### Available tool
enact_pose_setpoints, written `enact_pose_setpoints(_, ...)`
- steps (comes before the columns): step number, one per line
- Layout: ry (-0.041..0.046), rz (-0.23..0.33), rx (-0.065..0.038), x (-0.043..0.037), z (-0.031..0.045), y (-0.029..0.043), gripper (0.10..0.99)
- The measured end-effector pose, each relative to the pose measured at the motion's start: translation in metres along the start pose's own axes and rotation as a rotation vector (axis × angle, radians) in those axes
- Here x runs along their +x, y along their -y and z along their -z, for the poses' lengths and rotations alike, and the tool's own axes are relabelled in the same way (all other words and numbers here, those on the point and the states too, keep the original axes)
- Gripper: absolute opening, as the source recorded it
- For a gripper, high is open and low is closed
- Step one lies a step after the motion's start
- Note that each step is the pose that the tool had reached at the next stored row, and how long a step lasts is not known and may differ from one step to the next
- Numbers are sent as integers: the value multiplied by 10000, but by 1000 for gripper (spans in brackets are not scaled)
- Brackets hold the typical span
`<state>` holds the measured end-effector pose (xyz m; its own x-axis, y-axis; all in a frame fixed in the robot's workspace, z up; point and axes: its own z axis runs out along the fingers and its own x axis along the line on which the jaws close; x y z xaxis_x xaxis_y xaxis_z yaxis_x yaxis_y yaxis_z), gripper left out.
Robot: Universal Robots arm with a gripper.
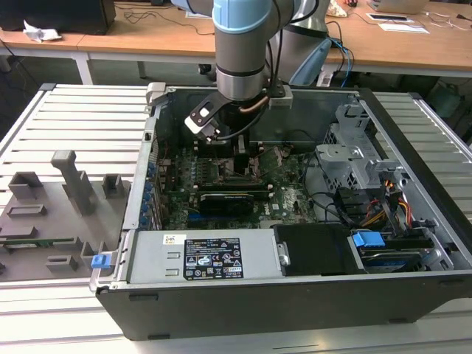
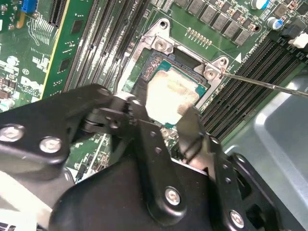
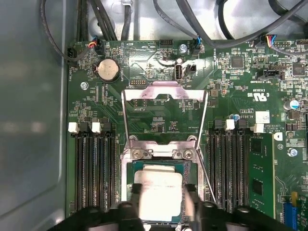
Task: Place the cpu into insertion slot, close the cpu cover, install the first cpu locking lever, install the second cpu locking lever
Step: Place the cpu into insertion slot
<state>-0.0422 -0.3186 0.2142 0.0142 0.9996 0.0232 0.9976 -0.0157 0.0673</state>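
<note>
Gripper (image 3: 161, 206) fingers opening at cpu (image 3: 159, 190) sides, cpu over insertion slot (image 2: 158, 61) w/in PC case (image 1: 221, 306); cpu cover (image 3: 163, 90) flipped open, locking levers (image 3: 204, 120) unlatched.

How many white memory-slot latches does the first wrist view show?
4. Two white latches sit on the coin battery's side of the cpu, two on the opposite side. Others may be hidden.

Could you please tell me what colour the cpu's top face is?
Dull silvery-beige; the cpu shows best in the first wrist view.
</note>
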Motion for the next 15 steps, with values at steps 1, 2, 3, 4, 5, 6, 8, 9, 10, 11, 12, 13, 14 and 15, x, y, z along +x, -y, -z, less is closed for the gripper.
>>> enact_pose_setpoints(1,3,-12,1,5,-3,4,529)
enact_pose_setpoints(2,2,-29,0,11,-10,6,529)
enact_pose_setpoints(3,4,-52,0,16,-17,8,596)
enact_pose_setpoints(4,6,-77,0,22,-25,9,596)
enact_pose_setpoints(5,7,-105,-2,30,-39,9,596)
enact_pose_setpoints(6,7,-128,-3,37,-51,10,596)
enact_pose_setpoints(8,9,-186,-3,49,-77,12,596)
enact_pose_setpoints(9,12,-239,-3,59,-100,14,596)
enact_pose_setpoints(10,15,-284,-5,65,-117,15,596)
enact_pose_setpoints(11,17,-309,-5,67,-124,15,596)
enact_pose_setpoints(12,19,-331,-5,67,-129,16,596)
enact_pose_setpoints(13,16,-355,-7,69,-136,16,596)
enact_pose_setpoints(14,20,-373,-7,69,-139,17,596)
enact_pose_setpoints(15,22,-390,-7,69,-142,17,596)
